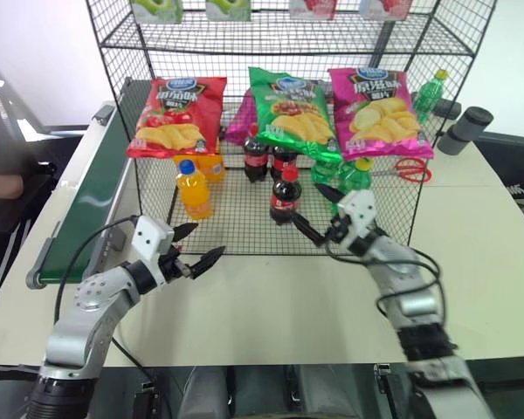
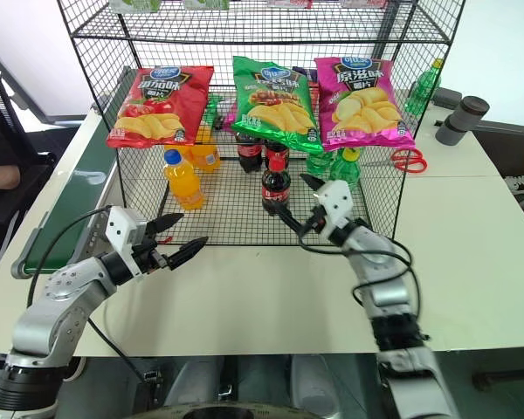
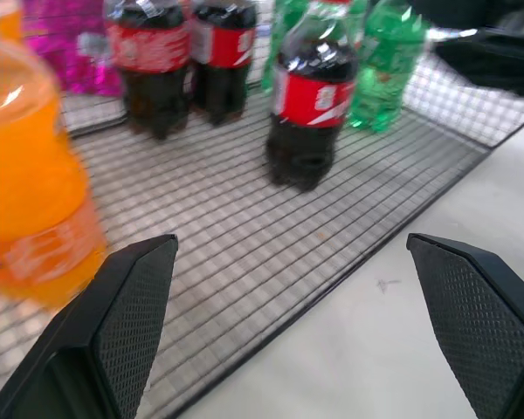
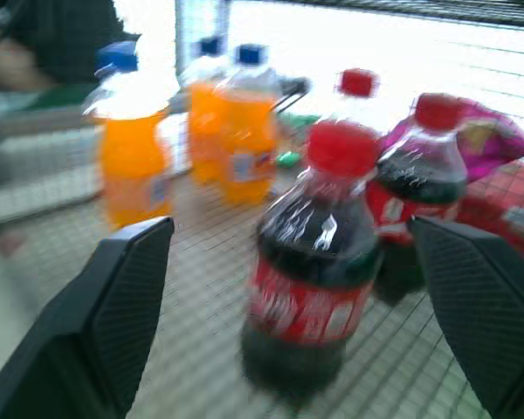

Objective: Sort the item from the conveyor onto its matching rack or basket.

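Cola bottle stands upright on the wire rack, both grippers spread wide, holding nothing

- Table: pale cream top, carries everything.
- Conveyor: dark-green belt w/ grey rails, along table's left edge.
- Wire rack: black grid cage, sits mid-table; bottom tier rests on tabletop.
- On bottom tier: cola bottle upright nr front, 2 more colas behind it, orange-drink bottle to its left, green bottles to its right.
- Red scissors flat on table, just right of rack.
- Grey cylinders at far right corner.
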